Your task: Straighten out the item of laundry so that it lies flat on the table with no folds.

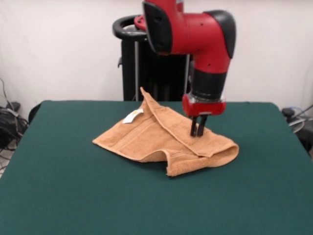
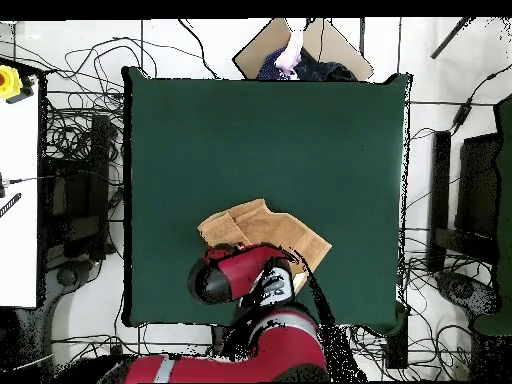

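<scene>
Directly beneath the hand (image 1: 197, 130), the orange-tan towel (image 1: 156, 137) lies rumpled on the green worktop (image 1: 73, 196), one flap doubled over the rest. The hand's two fingers stand close together, tips pressed into that folded ridge, apparently not gripping it. The towel looks light, soft and limp, so a hold on the fold's free edge would likely let it drag open.

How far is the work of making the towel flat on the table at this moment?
Nothing looks finished. The towel lies crumpled on the table, one layer folded over another and a corner standing up near the white tag. In hand: the pincer is down at the top fold, its tips close together, seemingly not gripping it. Left: pull the layers apart and spread them flat.
</scene>
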Robot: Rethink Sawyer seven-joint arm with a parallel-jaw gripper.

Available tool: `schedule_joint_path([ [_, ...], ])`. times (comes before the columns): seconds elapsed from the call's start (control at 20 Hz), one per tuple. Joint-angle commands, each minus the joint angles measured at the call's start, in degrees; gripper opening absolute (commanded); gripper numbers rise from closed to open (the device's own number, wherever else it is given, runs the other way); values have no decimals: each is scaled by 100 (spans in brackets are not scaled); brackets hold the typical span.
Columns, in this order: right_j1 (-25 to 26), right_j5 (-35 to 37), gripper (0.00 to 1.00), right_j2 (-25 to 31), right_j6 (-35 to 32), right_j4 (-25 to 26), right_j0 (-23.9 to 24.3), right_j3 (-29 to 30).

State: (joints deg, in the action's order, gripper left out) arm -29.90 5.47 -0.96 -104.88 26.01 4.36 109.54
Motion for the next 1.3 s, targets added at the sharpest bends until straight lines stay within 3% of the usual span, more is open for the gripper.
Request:
schedule_joint_path([
  [0.05, -454, 571, 0, -106, -1276, -579, -719, 731],
  [0.25, -416, 248, 0, -296, -1511, -779, -1039, 1019],
  [0.5, 830, -1481, 0, -672, -1566, -870, -1230, 486],
  [0.65, 991, -1694, 0, -697, -1330, -883, -1226, 299],
  [0.7, 978, -1726, 100, -676, -1180, -945, -1191, 301],
  [0.8, 939, -1815, 100, -590, -1198, -911, -1094, 332],
  [1.0, 683, -1824, 100, -767, -1146, -1305, -1307, 175],
  [1.3, -82, -496, 100, -310, -741, -1491, -1072, 53],
])
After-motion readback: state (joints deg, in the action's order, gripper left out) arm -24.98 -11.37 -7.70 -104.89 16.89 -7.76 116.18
